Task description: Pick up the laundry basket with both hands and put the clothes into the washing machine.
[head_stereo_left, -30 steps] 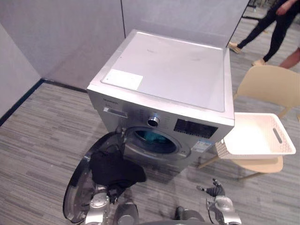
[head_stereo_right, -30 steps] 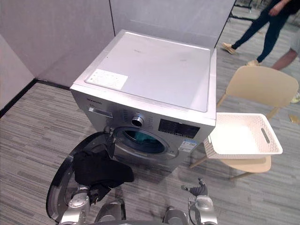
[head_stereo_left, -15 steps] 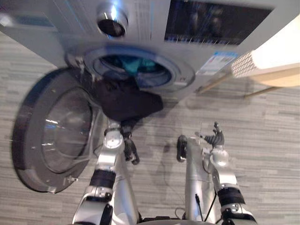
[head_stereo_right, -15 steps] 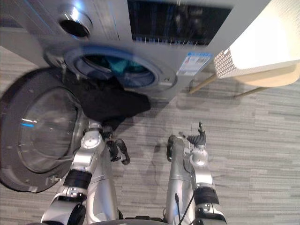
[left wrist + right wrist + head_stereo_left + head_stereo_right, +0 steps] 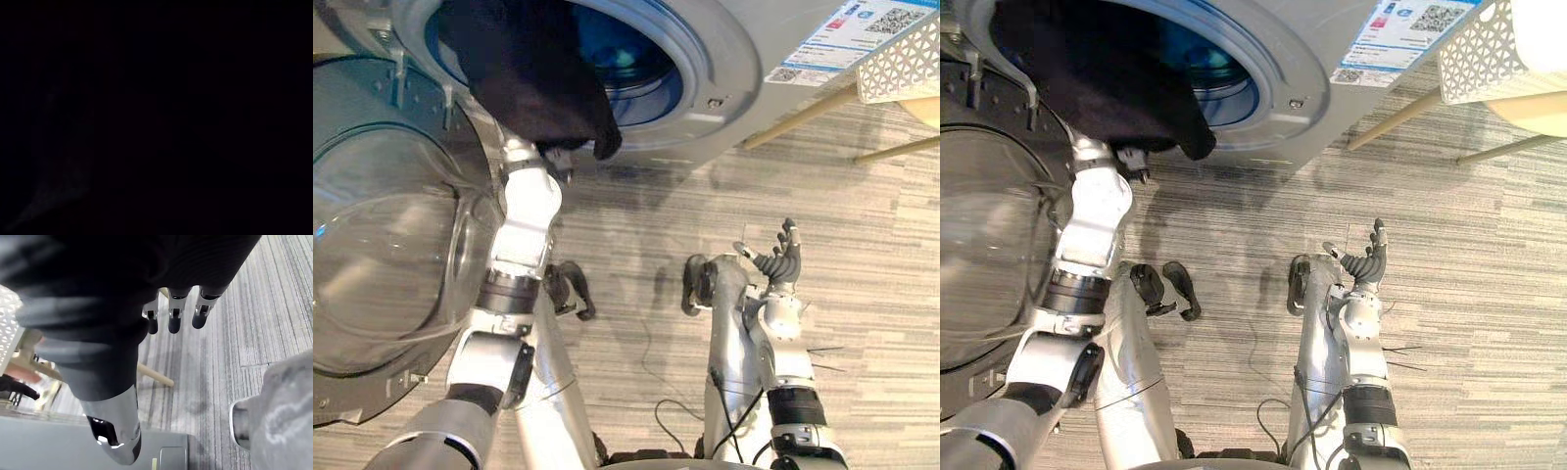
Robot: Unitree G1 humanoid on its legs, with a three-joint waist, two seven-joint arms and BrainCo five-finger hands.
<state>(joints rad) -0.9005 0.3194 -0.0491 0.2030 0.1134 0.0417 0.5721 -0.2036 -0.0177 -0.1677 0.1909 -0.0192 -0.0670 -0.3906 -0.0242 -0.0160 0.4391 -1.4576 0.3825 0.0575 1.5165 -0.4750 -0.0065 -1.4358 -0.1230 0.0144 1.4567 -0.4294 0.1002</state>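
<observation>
Left hand: its fingers lie under the black garment [image 5: 533, 73], so you cannot tell whether they grip it or merely carry it.
Left arm [image 5: 524, 211]: reaches up to the mouth of the drum [image 5: 641, 59]; the wrist goes in under the cloth's lower edge.
Left wrist view: dark throughout, so it gives you no reading of the fingers.
Black garment: a dark, bunched, matt piece of cloth. It hangs across the near left part of the drum mouth, and one lobe droops below the rim. You cannot tell how much of it is already inside.
Drum interior: blue-lit, with a bluish-green patch deep inside. You cannot make out what it is.
Washing machine [image 5: 729, 69]: you see just the lower front panel, cut off at the top edge.
Door [image 5: 382, 264]: swung fully open to the robot's left; its glass bowl faces up and is partly cut off.
Right hand [image 5: 781, 262]: raised over the grey plank floor [image 5: 871, 215], well apart from the machine. Its fingers are loosely spread and lightly bent, and it holds nothing.
Laundry basket [image 5: 1484, 49]: white lattice with one corner in view. It stands on a pale chair [image 5: 1542, 113] to the right of the machine. You cannot see what is in it.
</observation>
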